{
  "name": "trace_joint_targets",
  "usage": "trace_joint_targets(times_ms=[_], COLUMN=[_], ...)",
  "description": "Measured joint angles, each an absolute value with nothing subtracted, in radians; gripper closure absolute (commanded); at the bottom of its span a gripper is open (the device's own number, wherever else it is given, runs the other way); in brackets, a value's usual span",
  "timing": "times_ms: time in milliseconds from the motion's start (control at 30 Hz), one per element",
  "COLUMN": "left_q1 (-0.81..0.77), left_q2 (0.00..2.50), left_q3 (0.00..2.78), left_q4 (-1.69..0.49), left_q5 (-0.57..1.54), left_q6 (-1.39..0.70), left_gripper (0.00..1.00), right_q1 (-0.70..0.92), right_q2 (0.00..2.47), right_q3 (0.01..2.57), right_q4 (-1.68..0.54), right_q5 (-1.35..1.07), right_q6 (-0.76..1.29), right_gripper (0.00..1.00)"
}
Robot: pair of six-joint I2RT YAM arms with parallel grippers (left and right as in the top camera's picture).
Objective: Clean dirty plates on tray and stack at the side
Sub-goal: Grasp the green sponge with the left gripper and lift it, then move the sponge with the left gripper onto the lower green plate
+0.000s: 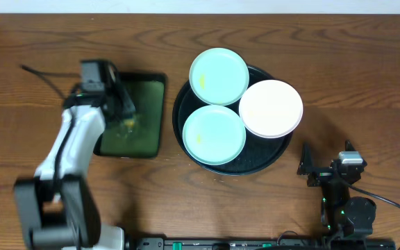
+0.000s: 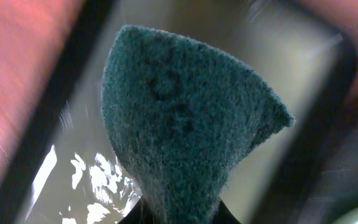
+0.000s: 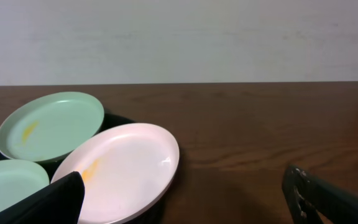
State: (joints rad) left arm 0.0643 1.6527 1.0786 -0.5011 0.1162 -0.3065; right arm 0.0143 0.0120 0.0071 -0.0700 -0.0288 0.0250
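Three plates rest on the round black tray [image 1: 186, 97]: a mint plate [image 1: 218, 76] at the back, a mint plate [image 1: 214, 134] at the front, and a white plate [image 1: 271, 108] at the right, overhanging the rim. Yellow smears show on them. In the right wrist view I see the white plate [image 3: 126, 168] and both mint plates [image 3: 51, 124], [image 3: 8, 180]. My left gripper [image 1: 122, 114] is over the green tray, shut on a dark green scouring pad [image 2: 179, 118]. My right gripper [image 1: 321, 167] is open and empty on the table right of the tray; its fingers [image 3: 185, 196] are clear of the white plate.
A dark green rectangular tray [image 1: 144, 118] with wet shine lies left of the black tray; it also fills the left wrist view [image 2: 73, 174]. Bare wooden table [image 1: 367, 76] surrounds everything. A cable [image 1: 44, 75] trails at the far left.
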Motion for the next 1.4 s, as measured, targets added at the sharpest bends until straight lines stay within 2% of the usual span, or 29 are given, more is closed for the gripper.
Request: trace_joint_targets(times_ms=[167, 400, 600, 833, 1100, 1167, 1267, 1300, 1333, 1367, 1400], left_q1=[0.064, 0.053, -0.022, -0.242, -0.493, -0.529, -0.569, -0.580, -0.591, -0.601, -0.610], left_q2=[1.688, 1.383, 1.235, 1.326, 1.523, 1.585, 1.674, 1.701, 1.726, 1.748, 1.768], left_q3=[1.092, 1.236, 1.257, 1.213, 1.204, 1.203, 1.203, 1.203, 1.203, 1.203, 1.203], left_q4=[-0.596, -0.649, -0.736, -0.745, -0.729, -0.693, -0.629, -0.615, -0.603, -0.595, -0.591], left_q5=[0.117, 0.113, 0.130, 0.212, 0.198, 0.189, 0.179, 0.179, 0.178, 0.178, 0.178], left_q6=[-0.336, -0.375, -0.533, -0.608, -0.671, -0.688, -0.706, -0.708, -0.710, -0.711, -0.715], left_gripper=[0.93, 0.92, 0.92, 0.93, 0.92, 0.92, 0.93, 0.91, 0.83, 0.63, 0.50], right_q1=[0.015, 0.015, 0.015, 0.015, 0.014, 0.014, 0.014, 0.014, 0.014, 0.014, 0.014], right_q2=[0.012, 0.012, 0.012, 0.012, 0.012, 0.013, 0.043, 0.059, 0.090, 0.123, 0.161], right_q3=[0.007, 0.007, 0.007, 0.007, 0.017, 0.052, 0.178, 0.218, 0.281, 0.347, 0.406], right_q4=[-0.070, -0.070, -0.065, -0.026, 0.377, 0.350, 0.186, 0.141, 0.078, 0.011, -0.043], right_q5=[-0.029, -0.029, -0.029, -0.170, -0.339, -0.345, -0.344, -0.343, -0.343, -0.343, -0.345], right_q6=[0.025, 0.025, 0.025, 0.159, 0.382, 0.402, 0.410, 0.405, 0.394, 0.378, 0.359], right_gripper=[0.01, 0.01, 0.01, 0.01, 0.01, 0.01, 0.01, 0.01, 0.01, 0.01, 0.01])
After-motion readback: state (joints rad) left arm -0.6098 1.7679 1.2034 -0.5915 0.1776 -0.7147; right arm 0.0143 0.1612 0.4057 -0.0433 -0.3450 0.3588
